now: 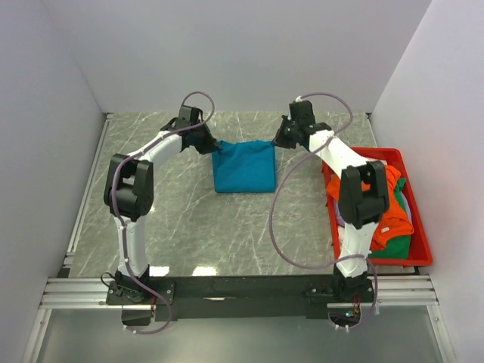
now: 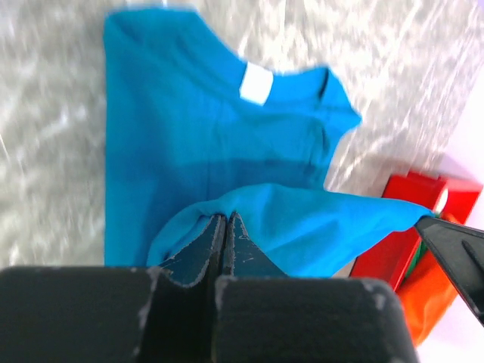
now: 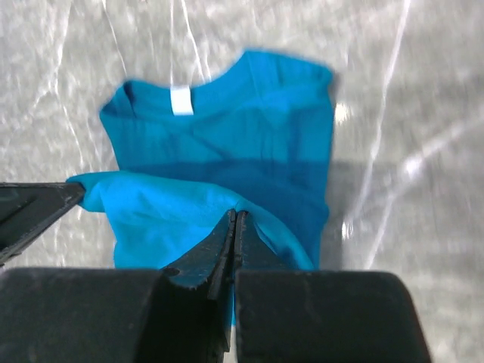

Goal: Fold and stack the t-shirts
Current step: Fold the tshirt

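Observation:
The teal-blue t-shirt (image 1: 243, 168) lies partly folded at the far middle of the table, its white neck label (image 2: 256, 82) showing. My left gripper (image 1: 215, 146) is shut on its far left corner, and my right gripper (image 1: 275, 141) is shut on its far right corner. Both hold the far edge lifted above the cloth lying below. In the left wrist view the jaws (image 2: 225, 218) pinch a raised fold of the teal-blue t-shirt (image 2: 189, 136). The right wrist view shows the same on that side, with the gripper (image 3: 235, 215) closed on the teal-blue t-shirt (image 3: 249, 144). Orange (image 1: 393, 219), green and white t-shirts lie in the bin.
A red plastic bin (image 1: 418, 227) stands at the right edge of the table, beside the right arm, with crumpled shirts in it. Its corner (image 2: 393, 227) shows in the left wrist view. White walls enclose the marbled table (image 1: 189, 227) on three sides.

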Controlling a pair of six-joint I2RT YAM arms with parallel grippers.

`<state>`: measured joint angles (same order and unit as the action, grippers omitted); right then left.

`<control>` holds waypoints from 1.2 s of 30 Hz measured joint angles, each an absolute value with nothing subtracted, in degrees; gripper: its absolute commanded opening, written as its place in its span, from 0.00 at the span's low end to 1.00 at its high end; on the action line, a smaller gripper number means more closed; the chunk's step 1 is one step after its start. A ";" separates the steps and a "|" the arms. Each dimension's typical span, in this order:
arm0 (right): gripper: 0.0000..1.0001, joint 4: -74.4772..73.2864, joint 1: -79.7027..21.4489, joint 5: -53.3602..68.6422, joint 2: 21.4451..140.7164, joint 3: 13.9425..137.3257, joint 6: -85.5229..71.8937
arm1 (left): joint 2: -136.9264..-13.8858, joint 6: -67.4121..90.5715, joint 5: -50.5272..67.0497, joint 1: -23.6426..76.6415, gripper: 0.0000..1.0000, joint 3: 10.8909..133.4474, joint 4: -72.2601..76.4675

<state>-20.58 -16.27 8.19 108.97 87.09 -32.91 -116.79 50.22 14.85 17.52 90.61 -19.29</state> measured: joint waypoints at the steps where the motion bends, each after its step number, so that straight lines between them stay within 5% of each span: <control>1: 0.00 -20.67 -16.05 8.54 110.69 89.19 -32.69 | -117.93 50.19 14.87 17.15 0.01 91.85 -19.42; 8: 0.10 -20.88 -15.18 11.31 124.97 105.21 -31.11 | -127.42 50.00 15.70 14.33 0.02 102.02 -19.20; 12: 0.33 -21.89 -14.81 12.29 132.05 113.10 -30.52 | -130.08 49.56 17.15 12.51 0.31 103.07 -17.06; 13: 0.45 -22.15 -14.68 12.51 133.43 114.52 -30.46 | -131.00 49.25 17.43 12.01 0.36 104.20 -16.97; 14: 0.51 -22.57 -14.48 12.73 134.43 115.77 -30.68 | -131.94 48.93 17.76 11.57 0.51 105.62 -16.84; 18: 0.59 -24.45 -13.63 12.80 135.13 117.58 -30.11 | -132.79 48.21 18.63 9.74 0.65 107.72 -14.79; 24: 0.59 -23.29 -13.39 11.20 127.33 109.36 -29.89 | -126.17 48.40 19.25 7.97 0.47 98.85 -10.31; 29: 0.57 -20.73 -15.62 10.79 118.06 99.53 -30.04 | -118.93 49.84 18.61 11.94 0.13 91.13 -7.49; 36: 0.56 -17.54 -22.39 11.53 116.75 94.89 -30.15 | -120.95 50.30 18.68 18.68 0.11 91.72 -6.61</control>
